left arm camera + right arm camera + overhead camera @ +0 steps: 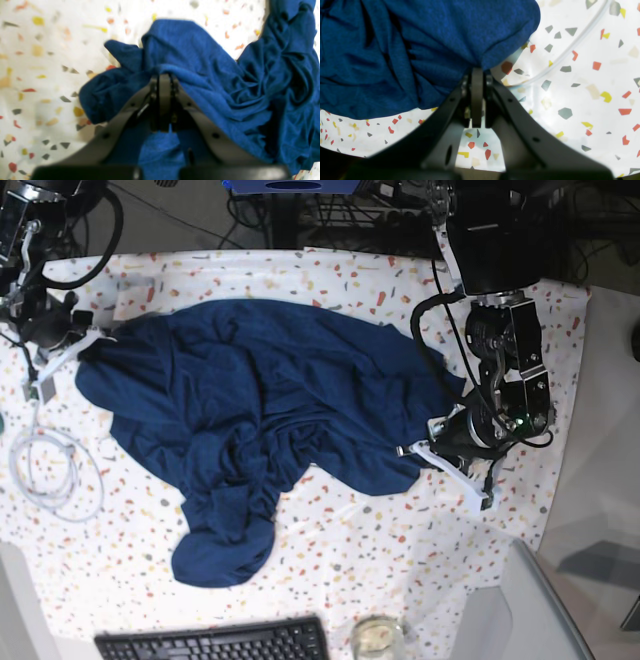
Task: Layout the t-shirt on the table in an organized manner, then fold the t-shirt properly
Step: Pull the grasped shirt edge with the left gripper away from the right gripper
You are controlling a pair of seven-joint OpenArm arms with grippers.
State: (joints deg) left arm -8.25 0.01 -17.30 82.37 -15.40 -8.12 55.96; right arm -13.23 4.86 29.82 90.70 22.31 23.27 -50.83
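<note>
The dark navy t-shirt (260, 410) lies crumpled across the speckled table (400, 550), with a bunched part trailing toward the front. At the shirt's right edge, my left gripper (428, 448) is shut on a fold of the fabric. The left wrist view shows its fingers pressed together on the t-shirt (225, 82) at the left gripper (163, 75). At the shirt's far-left corner, my right gripper (85, 345) is likewise shut on cloth. In the right wrist view the t-shirt (420, 45) bunches into the tips of the right gripper (477, 71).
A coiled white cable (55, 470) lies on the table at the left, also visible as the cable (570, 47) beside my right gripper. A black keyboard (210, 642) and a glass jar (377, 638) sit at the front edge. Plain grey surface (600, 480) borders the right.
</note>
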